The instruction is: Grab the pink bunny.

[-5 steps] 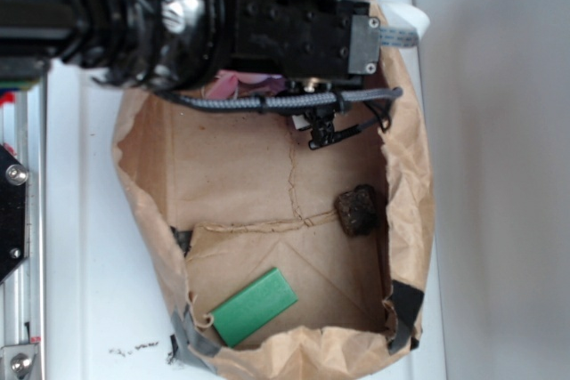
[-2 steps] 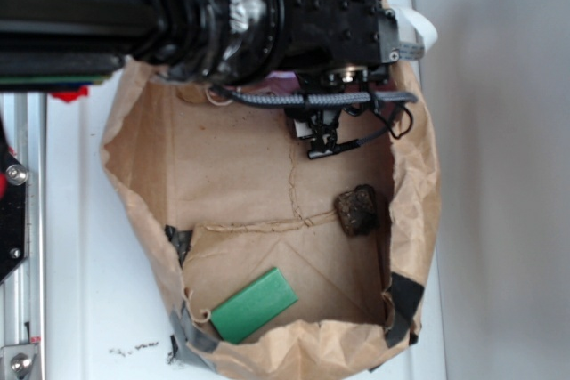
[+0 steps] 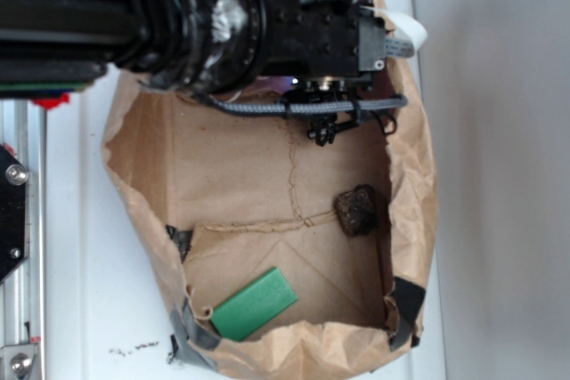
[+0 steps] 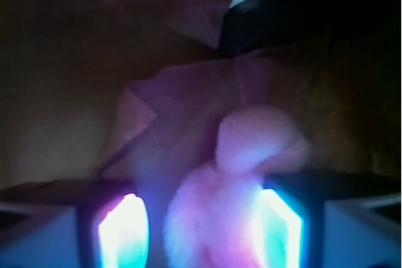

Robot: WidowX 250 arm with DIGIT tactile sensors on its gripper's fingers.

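Jaws stand spread, the pink bunny (image 4: 235,180) lying between the two lit fingers (image 4: 125,230), nearer the right one. In this blurred wrist view it seems uncentred: shift the gripper (image 4: 204,233) toward the bunny, then close gently on its soft body.

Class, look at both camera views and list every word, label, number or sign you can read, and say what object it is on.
No readable text in either view.
Small black marks on the white tabletop by the brown paper bag: too small to read.
Flat green rectangular block: no lettering visible.
Wrist view of the fluffy pink plush bunny: blurred, no writing visible.
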